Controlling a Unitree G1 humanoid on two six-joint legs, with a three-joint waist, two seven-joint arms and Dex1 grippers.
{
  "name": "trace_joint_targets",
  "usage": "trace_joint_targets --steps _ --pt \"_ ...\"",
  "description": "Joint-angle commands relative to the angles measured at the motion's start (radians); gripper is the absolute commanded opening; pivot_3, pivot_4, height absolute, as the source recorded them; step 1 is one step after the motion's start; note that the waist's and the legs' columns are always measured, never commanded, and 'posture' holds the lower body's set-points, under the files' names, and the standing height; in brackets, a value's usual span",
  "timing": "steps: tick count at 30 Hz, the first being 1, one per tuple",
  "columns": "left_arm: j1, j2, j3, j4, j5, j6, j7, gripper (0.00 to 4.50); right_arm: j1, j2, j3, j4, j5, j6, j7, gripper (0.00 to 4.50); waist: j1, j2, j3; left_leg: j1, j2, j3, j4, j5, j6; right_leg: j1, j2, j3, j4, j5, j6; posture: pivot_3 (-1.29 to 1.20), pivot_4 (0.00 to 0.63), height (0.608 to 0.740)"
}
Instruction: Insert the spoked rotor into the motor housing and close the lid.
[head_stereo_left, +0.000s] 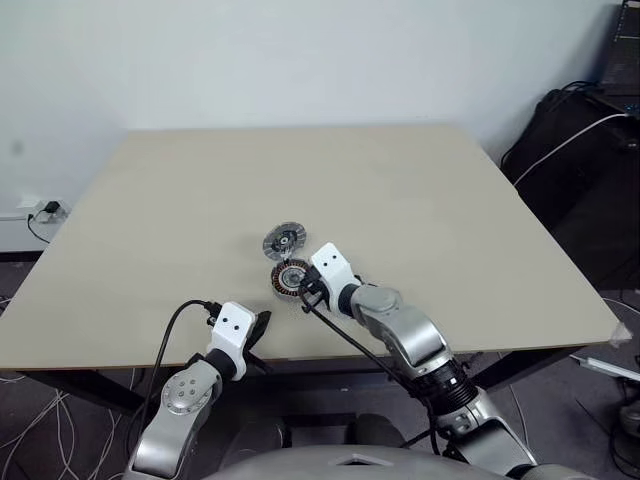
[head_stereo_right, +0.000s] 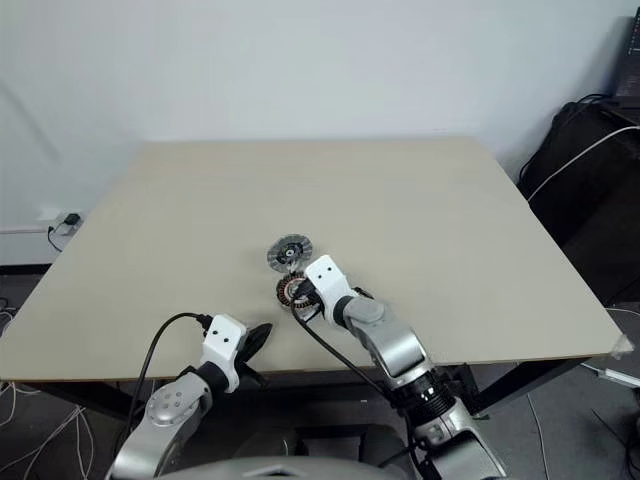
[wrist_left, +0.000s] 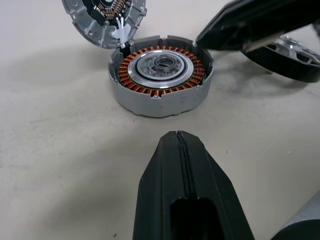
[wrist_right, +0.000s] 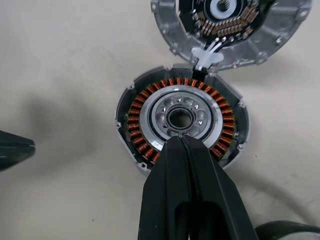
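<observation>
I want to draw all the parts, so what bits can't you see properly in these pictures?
- Spoked rotor: in the left wrist view it is cut off by the picture's edge and partly covered by the right gripper.
- Lid: in the right wrist view its far part is cut off by the edge.
- Motor housing: in the head views it is too small to show its windings in detail, and the right gripper covers part of it.

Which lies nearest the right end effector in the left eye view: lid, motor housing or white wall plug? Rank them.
1. Motor housing, directly at the right end effector's tips.
2. Lid, just beyond the housing.
3. White wall plug, far left, off the table.
</observation>
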Motion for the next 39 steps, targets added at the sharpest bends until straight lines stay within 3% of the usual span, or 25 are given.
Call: trace_joint_targets --steps 1,17,39 --pt "-0.002 -0.007 0.011 -0.032 -0.008 -0.024 0.006 0.0 -0.041 0.026 0.002 0.026 -0.008 -0.018 0.006 0.02 -0.001 0.0 0.0 0.0 0.0 0.0 0.0 0.0 0.0 0.0 0.0 0.0 0.0 0.0 0.0 0.0 0.0 0.74" --pt "0.014 -0.012 0.015 -0.035 -0.013 -0.025 0.018 0.0 -0.111 0.095 0.001 0.196 -0.041 -0.093 0.015 0.02 -0.011 0.001 0.0 0.0 0.0 0.0 0.0 0.0 0.0 0.0 0.004 0.0 0.001 0.0 0.0 0.0 0.0 0.74" --pt "0.012 -0.019 0.009 -0.035 -0.013 -0.014 0.019 0.0 -0.143 0.108 -0.011 0.234 -0.058 -0.131 0.024 0.02 -0.025 0.003 -0.001 0.0 0.0 0.0 -0.001 0.0 -0.001 -0.001 0.004 0.001 0.001 0.0 0.0 0.0 0.0 0.74"
